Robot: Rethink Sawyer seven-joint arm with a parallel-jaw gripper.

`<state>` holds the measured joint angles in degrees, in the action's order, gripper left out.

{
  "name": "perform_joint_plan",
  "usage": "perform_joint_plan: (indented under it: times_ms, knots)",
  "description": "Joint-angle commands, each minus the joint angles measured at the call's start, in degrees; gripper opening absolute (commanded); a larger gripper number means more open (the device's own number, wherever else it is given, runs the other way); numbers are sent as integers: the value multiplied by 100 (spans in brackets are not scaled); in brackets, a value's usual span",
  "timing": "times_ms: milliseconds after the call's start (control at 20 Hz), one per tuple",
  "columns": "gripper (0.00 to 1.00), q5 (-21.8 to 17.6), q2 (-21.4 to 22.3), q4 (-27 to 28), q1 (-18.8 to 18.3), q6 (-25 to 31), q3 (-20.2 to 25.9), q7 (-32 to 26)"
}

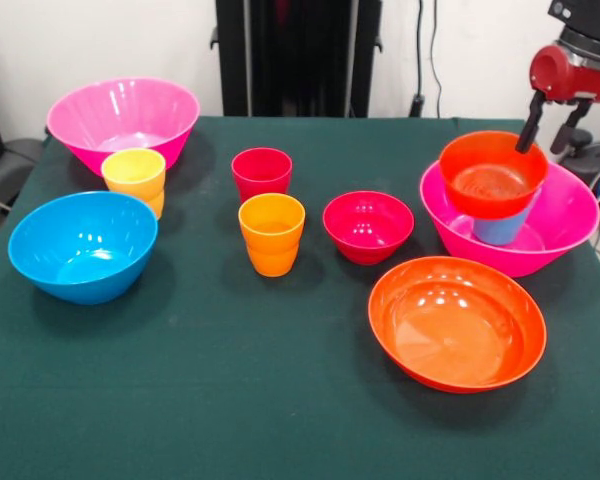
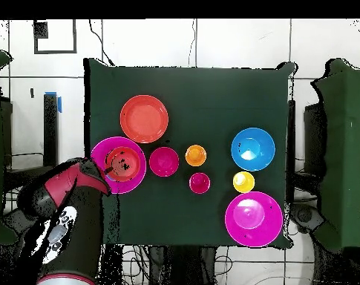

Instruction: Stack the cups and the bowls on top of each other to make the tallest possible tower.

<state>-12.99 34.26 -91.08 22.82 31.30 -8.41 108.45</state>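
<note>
**Three pieces already nested under the claw, seven left loose**

Three things sit together directly beneath the gripper (image 1: 529,137): a large pink bowl (image 1: 565,225), a blue cup (image 1: 503,229) standing inside it, and a small orange bowl (image 1: 492,172) resting on that cup. One dark finger (image 1: 532,118) reaches down to the small bowl's far rim; the other hangs clear of it, so the claw is open.

Judged from this, the step in hand is seating the small orange bowl. It looks slightly tilted on the cup, but it is already let go, and the claw should lift straight up so the rim is not dragged.

Away from the claw, going by size: the second large pink bowl (image 1: 123,118) stands well apart at the far corner, the wide shallow orange bowl (image 1: 457,322) lies just beside the stack, and the medium blue bowl (image 1: 83,246) is well apart. The small crimson bowl (image 1: 368,226) is near. The orange cup (image 1: 272,233), red cup (image 1: 262,173) and yellow cup (image 1: 134,179) stand further off.
</note>
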Motion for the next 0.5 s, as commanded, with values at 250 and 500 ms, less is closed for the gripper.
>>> perform_joint_plan:
  times_ms: [250, 500]
  knots:
    - [100, 172, -123, 68, -33, 195, 208, 828]
    - [100, 186, -117, 59, -64, 202, 217, 782]
